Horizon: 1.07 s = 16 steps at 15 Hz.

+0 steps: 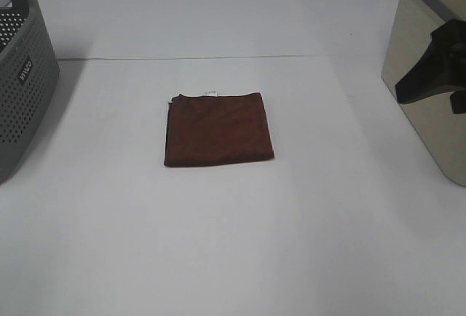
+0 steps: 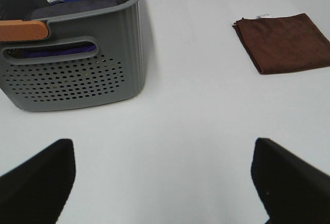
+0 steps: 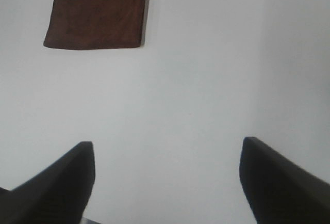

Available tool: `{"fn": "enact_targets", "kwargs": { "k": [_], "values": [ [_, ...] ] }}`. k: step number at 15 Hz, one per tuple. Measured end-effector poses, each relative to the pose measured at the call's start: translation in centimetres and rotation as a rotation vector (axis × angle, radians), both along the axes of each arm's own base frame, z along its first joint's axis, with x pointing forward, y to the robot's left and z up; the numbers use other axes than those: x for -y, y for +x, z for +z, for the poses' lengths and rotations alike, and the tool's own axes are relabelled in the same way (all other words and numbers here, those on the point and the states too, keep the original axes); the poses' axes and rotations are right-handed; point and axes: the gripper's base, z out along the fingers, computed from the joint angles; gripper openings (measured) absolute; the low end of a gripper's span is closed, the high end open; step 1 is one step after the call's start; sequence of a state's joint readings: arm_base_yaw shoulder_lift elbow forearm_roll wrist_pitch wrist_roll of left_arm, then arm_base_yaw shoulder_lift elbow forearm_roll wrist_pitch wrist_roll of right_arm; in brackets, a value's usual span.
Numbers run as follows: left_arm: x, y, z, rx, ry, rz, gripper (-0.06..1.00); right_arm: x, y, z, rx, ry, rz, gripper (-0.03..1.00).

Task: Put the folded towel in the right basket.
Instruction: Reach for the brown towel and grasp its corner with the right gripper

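Note:
A folded brown towel [image 1: 218, 128] lies flat on the white table, near its middle. It also shows in the left wrist view [image 2: 284, 41] and the right wrist view [image 3: 98, 11]. The beige right basket [image 1: 429, 127] stands at the table's right edge. My right gripper [image 3: 165, 182] is open and empty, high over bare table, well short of the towel. Part of the right arm [image 1: 435, 62] shows black in front of the beige basket. My left gripper [image 2: 165, 182] is open and empty over bare table, between the grey basket and the towel.
A grey perforated basket [image 1: 22, 90] stands at the table's left edge. In the left wrist view the basket [image 2: 77, 79] holds purple and grey cloths [image 2: 77, 2] and has an orange piece [image 2: 23, 29] at its rim. A seam [image 1: 218, 57] crosses the table behind the towel.

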<state>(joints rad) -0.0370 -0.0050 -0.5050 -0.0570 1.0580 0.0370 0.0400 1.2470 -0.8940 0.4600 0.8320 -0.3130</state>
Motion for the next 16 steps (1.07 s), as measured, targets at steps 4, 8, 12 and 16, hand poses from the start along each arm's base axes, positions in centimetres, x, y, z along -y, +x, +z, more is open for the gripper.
{"fn": "enact_targets", "kwargs": {
  "k": [4, 8, 12, 16],
  "values": [
    [0.0, 0.0, 0.0, 0.0, 0.0, 0.0, 0.88, -4.0, 2.4, -4.3, -0.112, 0.001, 0.138, 0.73],
    [0.0, 0.0, 0.0, 0.0, 0.0, 0.0, 0.88, -8.3, 5.7, -7.6, -0.16, 0.006, 0.19, 0.73],
    [0.0, 0.0, 0.0, 0.0, 0.0, 0.0, 0.88, -10.7, 10.5, -9.4, -0.237, 0.083, 0.189, 0.73],
    [0.0, 0.0, 0.0, 0.0, 0.0, 0.0, 0.88, -12.4, 14.2, -11.8, -0.305, 0.12, 0.21, 0.75]
  ]
}}
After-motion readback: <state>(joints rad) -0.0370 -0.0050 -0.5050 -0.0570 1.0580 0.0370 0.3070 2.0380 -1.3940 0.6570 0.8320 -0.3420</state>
